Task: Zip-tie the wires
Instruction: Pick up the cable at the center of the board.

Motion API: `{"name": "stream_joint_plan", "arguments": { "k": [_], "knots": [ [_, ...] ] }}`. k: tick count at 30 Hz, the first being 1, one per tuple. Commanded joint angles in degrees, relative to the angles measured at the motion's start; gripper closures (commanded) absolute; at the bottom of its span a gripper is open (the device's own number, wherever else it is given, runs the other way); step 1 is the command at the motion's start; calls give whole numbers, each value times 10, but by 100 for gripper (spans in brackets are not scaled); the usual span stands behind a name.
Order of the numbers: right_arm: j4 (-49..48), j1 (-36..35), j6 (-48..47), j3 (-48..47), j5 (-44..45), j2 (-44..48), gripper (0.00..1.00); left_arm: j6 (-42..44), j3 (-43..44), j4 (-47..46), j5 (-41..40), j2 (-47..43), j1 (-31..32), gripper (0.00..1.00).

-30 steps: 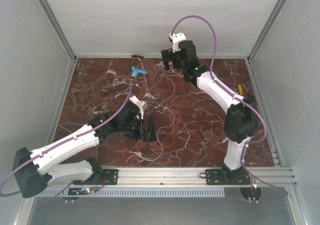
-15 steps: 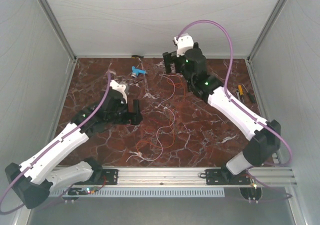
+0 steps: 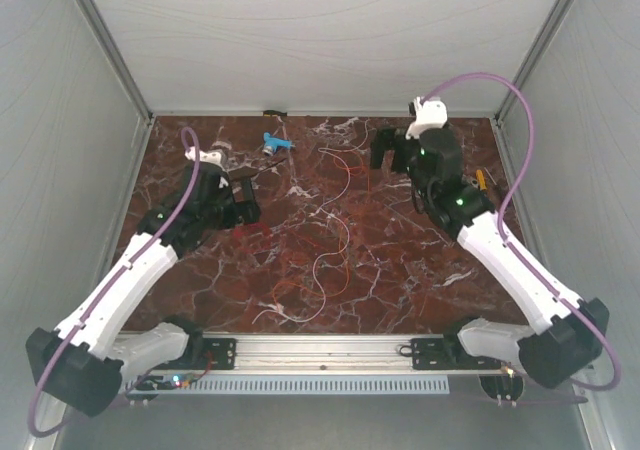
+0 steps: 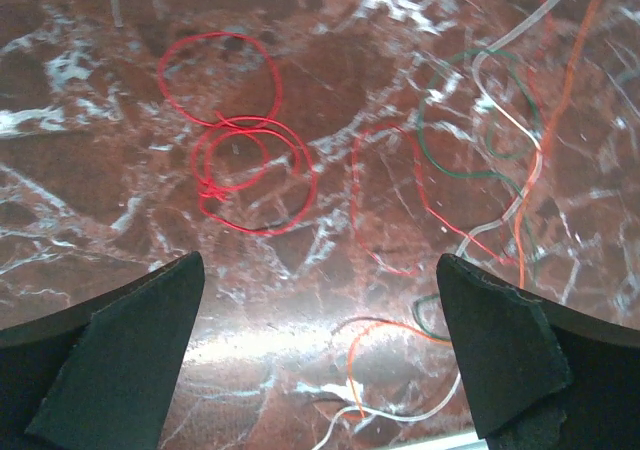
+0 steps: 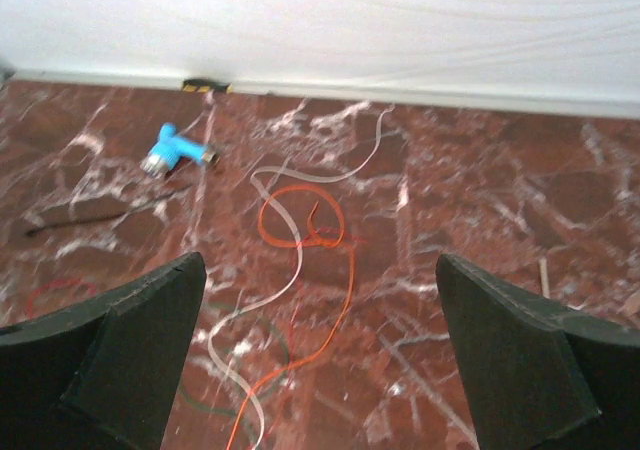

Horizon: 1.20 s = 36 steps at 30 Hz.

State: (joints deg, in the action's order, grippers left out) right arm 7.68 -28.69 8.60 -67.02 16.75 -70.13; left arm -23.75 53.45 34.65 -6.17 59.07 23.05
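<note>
Top view: blue plastic piece (image 3: 277,142) sits by the far edge, left of centre. Counter (image 3: 420,270) is dark red marble with white walls around it. Wires (image 3: 335,232) sprawl loose mid-counter, from far edge to near edge. Left tool (image 3: 243,197) and right tool (image 3: 388,150) are both spread wide, gripping nothing.

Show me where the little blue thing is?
In the top view, the blue piece lies near the back wall, left of middle, just left of the wires.
</note>
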Motion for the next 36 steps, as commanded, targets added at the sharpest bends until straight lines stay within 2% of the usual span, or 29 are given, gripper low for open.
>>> {"name": "stream_joint_plan", "arguments": {
  "k": [1, 4, 9, 14, 17, 24, 28, 36],
  "knots": [
    [-9, -12, 45, 97, -66, 60, 2, -6, -24, -77, 62, 27, -80, 1],
    [-61, -25, 31, 183, -108, 95, 2, -13, -44, -130, 105, 44, -138, 1],
    [-133, -78, 6, 282, -104, 125, 2, -26, -26, -165, 158, 109, -210, 6],
    [-197, -135, -15, 340, -81, 106, 2, 1, 33, -157, 141, 208, -234, 14],
    [-202, -152, -18, 338, -59, 91, 2, -3, 60, -146, 134, 270, -237, 18],
    [-210, -157, -28, 338, -64, 78, 2, 17, 127, -129, 120, 375, -246, 39],
    [-211, -157, -28, 341, -64, 79, 2, 27, 129, -134, 120, 403, -245, 49],
    [-203, -157, -27, 329, -63, 64, 2, 50, 148, -119, 114, 467, -238, 57]
  ]
}}
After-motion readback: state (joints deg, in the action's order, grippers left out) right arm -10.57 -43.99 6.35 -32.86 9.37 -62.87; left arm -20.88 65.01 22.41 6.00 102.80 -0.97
